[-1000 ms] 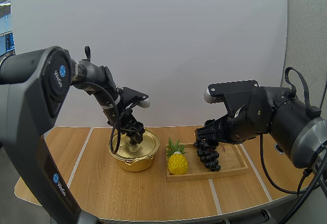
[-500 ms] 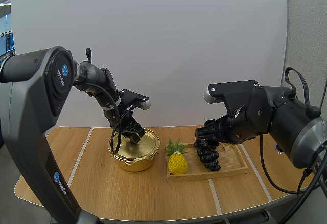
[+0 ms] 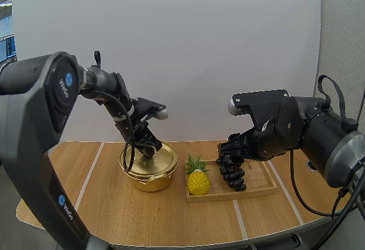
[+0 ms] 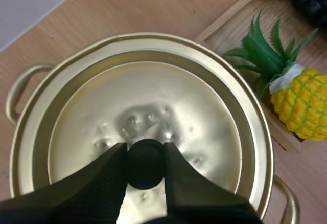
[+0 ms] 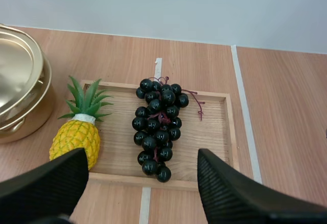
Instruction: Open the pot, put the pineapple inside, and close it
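Gold lid (image 4: pixel 168 96), its black knob (image 4: pixel 145 163) pinched between the fingers of the left gripper (image 4: pixel 145 157), is raised slightly and tilted over the gold pot (image 3: pixel 149 180). The pineapple (image 3: pixel 198 181) sits on the wooden tray (image 5: pixel 214 132), at the end nearest the pot, beside dark grapes (image 5: pixel 158 127). The right gripper (image 5: pixel 143 162) hovers above the tray, fingers wide apart, holding nothing.

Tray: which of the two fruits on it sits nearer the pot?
The pineapple, yellow with a green crown, at the tray's pot-side end; the dark grapes lie mid-tray, farther from the pot.
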Motion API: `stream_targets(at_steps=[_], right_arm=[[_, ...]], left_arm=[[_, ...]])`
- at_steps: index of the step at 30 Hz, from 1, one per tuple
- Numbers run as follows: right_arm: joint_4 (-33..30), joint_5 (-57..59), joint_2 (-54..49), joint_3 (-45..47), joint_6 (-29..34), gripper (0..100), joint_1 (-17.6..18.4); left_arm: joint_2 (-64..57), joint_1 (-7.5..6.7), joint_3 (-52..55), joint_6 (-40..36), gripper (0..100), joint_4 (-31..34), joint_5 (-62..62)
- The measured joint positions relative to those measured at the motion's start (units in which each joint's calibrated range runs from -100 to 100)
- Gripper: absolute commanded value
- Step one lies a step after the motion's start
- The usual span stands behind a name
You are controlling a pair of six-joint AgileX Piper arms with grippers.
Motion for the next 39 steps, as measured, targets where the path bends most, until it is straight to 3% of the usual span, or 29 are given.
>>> stream_targets(at_steps=[17,24,29,39], right_arm=[[0.66,-0.18,0.16,0.00,0.00,100,0.00],[3.61,-0.18,0.16,0.00,0.00,100,0.00],[10.19,-0.18,0.16,0.00,0.00,100,0.00],[11.17,-0.18,0.31,0.00,0.00,100,0.00]], left_arm=[[-20.75,0.07,-16.95,-4.46,0,0.00,4.08],[-23.56,2.57,-33.13,-10.81,0,-0.11,2.08],[-23.75,4.90,-43.87,-14.06,0,-0.11,0.05],[-23.99,5.30,-49.46,-14.49,0,-0.11,-1.83]])
